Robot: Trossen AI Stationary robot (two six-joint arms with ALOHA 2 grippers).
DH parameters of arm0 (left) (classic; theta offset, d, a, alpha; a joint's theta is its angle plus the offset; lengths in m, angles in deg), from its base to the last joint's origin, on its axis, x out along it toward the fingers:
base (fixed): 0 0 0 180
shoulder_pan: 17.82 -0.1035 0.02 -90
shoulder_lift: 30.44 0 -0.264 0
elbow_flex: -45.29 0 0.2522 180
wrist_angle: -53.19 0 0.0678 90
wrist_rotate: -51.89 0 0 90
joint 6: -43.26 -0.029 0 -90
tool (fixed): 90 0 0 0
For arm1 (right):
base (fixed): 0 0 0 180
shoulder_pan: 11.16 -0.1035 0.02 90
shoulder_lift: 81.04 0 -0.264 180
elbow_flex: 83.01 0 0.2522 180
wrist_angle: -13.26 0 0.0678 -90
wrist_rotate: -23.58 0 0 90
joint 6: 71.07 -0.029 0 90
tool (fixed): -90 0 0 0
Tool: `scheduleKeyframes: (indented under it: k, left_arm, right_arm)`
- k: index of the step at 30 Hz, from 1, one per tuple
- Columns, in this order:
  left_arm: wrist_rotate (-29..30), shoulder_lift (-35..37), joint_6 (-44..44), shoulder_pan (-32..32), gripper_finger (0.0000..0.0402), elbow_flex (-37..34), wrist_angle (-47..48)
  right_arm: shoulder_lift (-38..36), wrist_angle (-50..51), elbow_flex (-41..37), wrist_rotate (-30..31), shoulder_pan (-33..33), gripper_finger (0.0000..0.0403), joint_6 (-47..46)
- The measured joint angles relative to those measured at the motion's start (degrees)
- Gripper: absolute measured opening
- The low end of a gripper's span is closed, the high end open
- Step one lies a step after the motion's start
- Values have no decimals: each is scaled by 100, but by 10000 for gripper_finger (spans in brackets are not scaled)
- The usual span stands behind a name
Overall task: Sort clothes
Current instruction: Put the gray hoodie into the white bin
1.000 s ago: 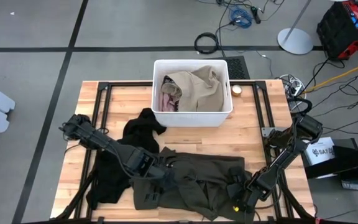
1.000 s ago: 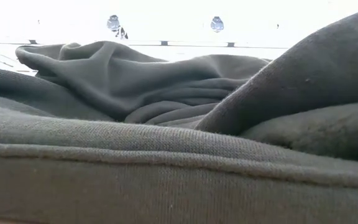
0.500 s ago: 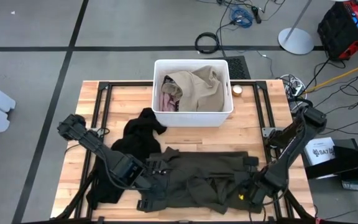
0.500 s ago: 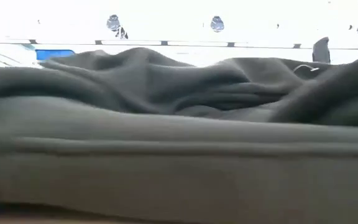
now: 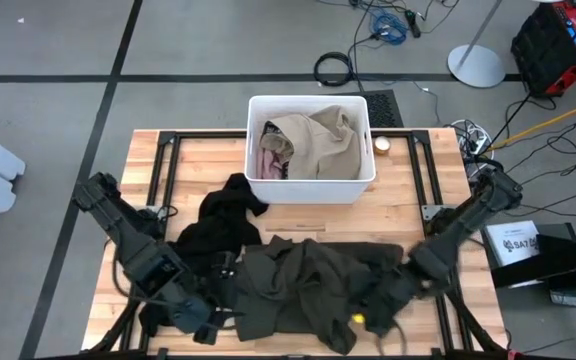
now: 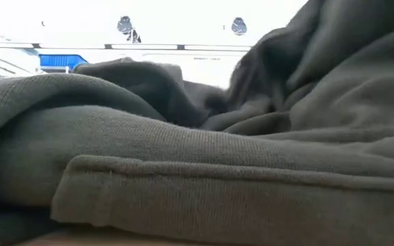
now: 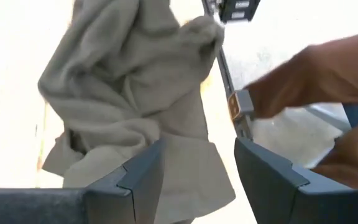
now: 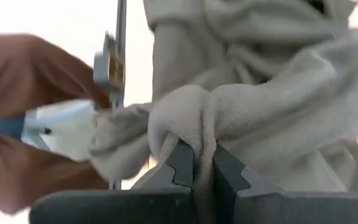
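Two garments, the khaki-tan garment (image 5: 318,135) and the pink garment (image 5: 268,160), are seen binned in the white bin (image 5: 310,183); the olive-green garment (image 5: 308,290) and black clothes (image 5: 223,215) are left on the desk (image 5: 408,200); the right hand (image 8: 202,167) is clamped on olive fabric; the left hand (image 7: 194,168) is spread, empty.

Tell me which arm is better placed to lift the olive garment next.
The right. Its tool is already shut on a fold of the olive garment. The left tool is open with cloth only between its fingers, high above the garment's left edge, so it would first have to close.
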Motion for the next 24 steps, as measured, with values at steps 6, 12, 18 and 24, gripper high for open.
scheduleKeyframes:
  k: [6, 12, 18, 24]
  left_arm:
    - [342, 3, 308, 345, 202, -2, 47]
    - [843, 3, 450, 531, 202, -2, 46]
    - [943, 3, 473, 533, 202, -2, 40]
    - [1117, 3, 577, 532, 202, -2, 47]
  right_arm:
    - [579, -1426, 2, -812, 995, 10, 1140]
    - [1555, -2832, 4, -1682, 1720, 10, 1956]
    - [2367, -3563, 11, -1790, 2086, 11, 2141]
    - [2709, -3611, 26, -1744, 2121, 11, 2147]
